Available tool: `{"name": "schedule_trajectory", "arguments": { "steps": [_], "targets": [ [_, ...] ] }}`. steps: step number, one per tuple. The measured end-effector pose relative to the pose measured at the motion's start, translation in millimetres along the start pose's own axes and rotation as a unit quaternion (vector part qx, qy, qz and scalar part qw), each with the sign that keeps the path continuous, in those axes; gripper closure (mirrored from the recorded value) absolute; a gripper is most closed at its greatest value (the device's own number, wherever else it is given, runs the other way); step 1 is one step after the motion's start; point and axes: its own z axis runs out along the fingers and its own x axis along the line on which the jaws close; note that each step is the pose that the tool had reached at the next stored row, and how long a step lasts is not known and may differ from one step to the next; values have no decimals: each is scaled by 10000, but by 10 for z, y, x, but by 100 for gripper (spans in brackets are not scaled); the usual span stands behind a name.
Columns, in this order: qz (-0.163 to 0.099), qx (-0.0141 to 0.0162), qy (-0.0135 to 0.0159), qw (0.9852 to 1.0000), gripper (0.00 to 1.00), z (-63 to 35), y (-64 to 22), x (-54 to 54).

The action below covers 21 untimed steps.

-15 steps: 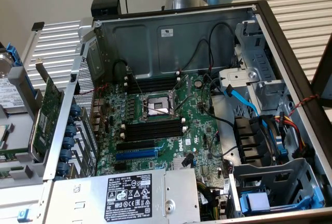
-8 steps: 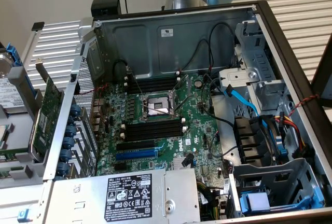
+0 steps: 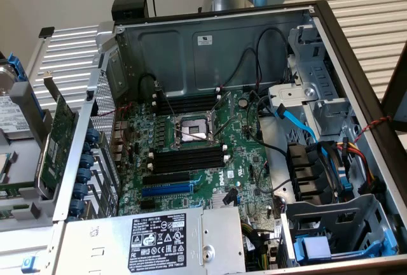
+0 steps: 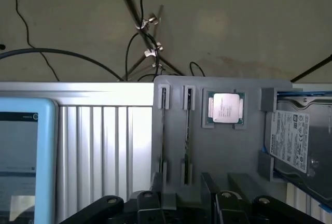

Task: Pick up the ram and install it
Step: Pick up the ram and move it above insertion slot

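In the wrist view, two thin dark sticks stand on edge in the narrow slots of a grey holder tray (image 4: pixel 249 167). One is the ram (image 4: pixel 164 130) and a second stick (image 4: pixel 188 130) stands beside it. Edge-on, their green faces are hidden. My gripper (image 4: pixel 181 195) hangs above the tray's near end, roughly in line with these slots. Its black fingers (image 4: pixel 210 187) stand apart with nothing between them. In the exterior view, black memory slots (image 3: pixel 187 158) with white end clips lie on the motherboard (image 3: pixel 245 154) below the CPU socket (image 3: pixel 191 132), with another bank (image 3: pixel 187 104) above it.
The tray also holds a CPU chip (image 4: pixel 225 108) and a hard drive (image 4: pixel 293 141). A blue-framed tablet (image 4: pixel 23 156) lies on the ribbed metal table (image 4: pixel 104 146). A green expansion card (image 3: pixel 60 138) stands outside the open case's wall (image 3: pixel 210 46). Cables and drive cages (image 3: pixel 318 173) crowd the case at the exterior view's right.
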Motion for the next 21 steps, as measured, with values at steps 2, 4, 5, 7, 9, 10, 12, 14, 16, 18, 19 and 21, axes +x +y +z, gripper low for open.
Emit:
{"name": "schedule_trajectory", "arguments": {
  "steps": [2,4,5,7,9,10,12,14,16,18,19,21],
  "targets": [
    [0,0,0,10000,58,37,-3,-2],
    [1,0,0,10000,58,73,-3,-2],
    [0,0,0,10000,58,91,-4,-2],
    [0,0,0,10000,58,127,-4,-2],
    [0,0,0,10000,58,163,-3,-3],
    [0,0,0,10000,58,182,-3,-3],
    [0,0,0,10000,58,218,-3,-3],
    [0,-2,-1,10000,58,252,-3,-4],
    [-1,-50,-6,10000,58,269,-2,19],
    [-5,-65,-9,10000,58,304,-2,31],
    [-6,-66,-9,10000,58,321,-2,34],
    [-6,-65,-9,10000,58,358,-2,34]
  ]
}}
